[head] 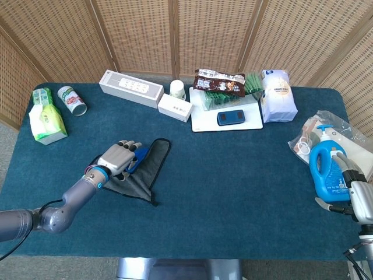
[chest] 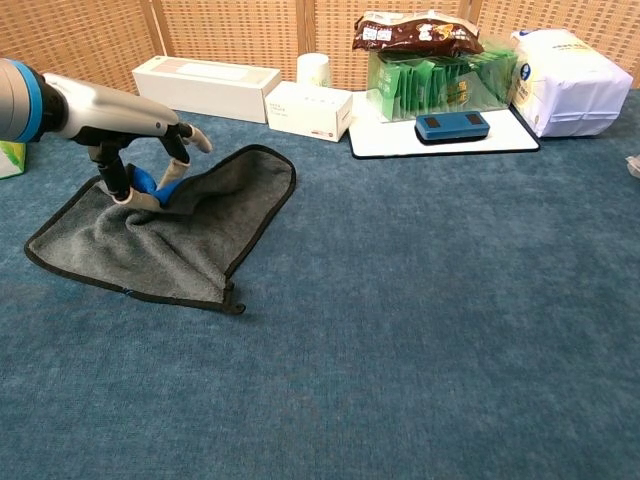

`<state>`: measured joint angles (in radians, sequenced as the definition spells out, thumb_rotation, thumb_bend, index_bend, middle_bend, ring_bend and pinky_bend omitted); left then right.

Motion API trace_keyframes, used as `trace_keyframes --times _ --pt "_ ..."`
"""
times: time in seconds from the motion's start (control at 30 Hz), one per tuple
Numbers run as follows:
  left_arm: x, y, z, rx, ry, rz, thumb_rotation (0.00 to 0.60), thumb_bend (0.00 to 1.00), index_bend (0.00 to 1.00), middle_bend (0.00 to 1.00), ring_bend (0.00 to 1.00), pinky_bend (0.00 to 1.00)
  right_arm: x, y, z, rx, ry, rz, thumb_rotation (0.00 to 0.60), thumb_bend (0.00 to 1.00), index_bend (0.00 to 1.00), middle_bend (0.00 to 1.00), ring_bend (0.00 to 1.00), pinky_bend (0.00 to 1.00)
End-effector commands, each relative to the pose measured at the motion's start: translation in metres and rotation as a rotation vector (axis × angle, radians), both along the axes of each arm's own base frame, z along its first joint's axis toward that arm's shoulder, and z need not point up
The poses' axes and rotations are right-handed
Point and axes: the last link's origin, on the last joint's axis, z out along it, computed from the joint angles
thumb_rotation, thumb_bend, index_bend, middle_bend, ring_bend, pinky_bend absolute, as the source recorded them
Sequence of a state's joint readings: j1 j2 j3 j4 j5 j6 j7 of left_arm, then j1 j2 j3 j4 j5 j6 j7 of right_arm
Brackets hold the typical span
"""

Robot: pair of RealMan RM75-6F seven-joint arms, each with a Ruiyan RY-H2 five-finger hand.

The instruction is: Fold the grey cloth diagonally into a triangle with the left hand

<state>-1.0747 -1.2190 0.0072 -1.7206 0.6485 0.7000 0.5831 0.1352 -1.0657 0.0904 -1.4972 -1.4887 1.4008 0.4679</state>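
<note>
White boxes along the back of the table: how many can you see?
2. The long white box lies at the back left; the small white box sits just right of it, beside the paper cup. Others may be hidden behind the snack pile.

Backdrop: folding woven-rattan screen with wooden frames [head: 192,35], panels angled in a zigzag, standing directly behind the table and closing off the far side. Work surface: rectangular table covered in dark teal carpet-like fabric [head: 233,186], corners rounded. Grey floor [head: 10,143] visible at the left edge, beside the table. Lighting even and diffuse; shadows soft.
</note>
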Motion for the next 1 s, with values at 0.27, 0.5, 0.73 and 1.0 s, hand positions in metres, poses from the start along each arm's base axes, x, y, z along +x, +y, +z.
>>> trace_keyframes --times 0.27,0.5,0.73,1.0 --pt "0.007 -0.021 -0.007 -0.067 -0.018 -0.035 0.6 0.5 0.68 0.0 0.0 0.1 0.0 0.0 0.001 -0.001 -0.003 0.0 0.6 0.04 0.0 0.0 0.0 0.05" --pt "0.011 -0.03 -0.01 -0.098 -0.018 -0.049 0.6 0.5 0.68 0.0 0.0 0.1 0.0 0.001 0.002 -0.004 -0.008 0.0 0.6 0.04 0.0 0.0 0.0 0.05" --pt "0.015 -0.041 -0.018 -0.135 -0.005 -0.074 0.6 0.5 0.68 0.0 0.0 0.1 0.001 0.001 0.002 -0.004 -0.007 0.006 0.6 0.04 0.0 0.0 0.0 0.05" --pt "0.018 -0.047 -0.025 -0.155 0.004 -0.088 0.6 0.5 0.68 0.0 0.0 0.1 0.001 0.002 0.002 -0.002 -0.008 0.007 0.6 0.04 0.0 0.0 0.0 0.05"
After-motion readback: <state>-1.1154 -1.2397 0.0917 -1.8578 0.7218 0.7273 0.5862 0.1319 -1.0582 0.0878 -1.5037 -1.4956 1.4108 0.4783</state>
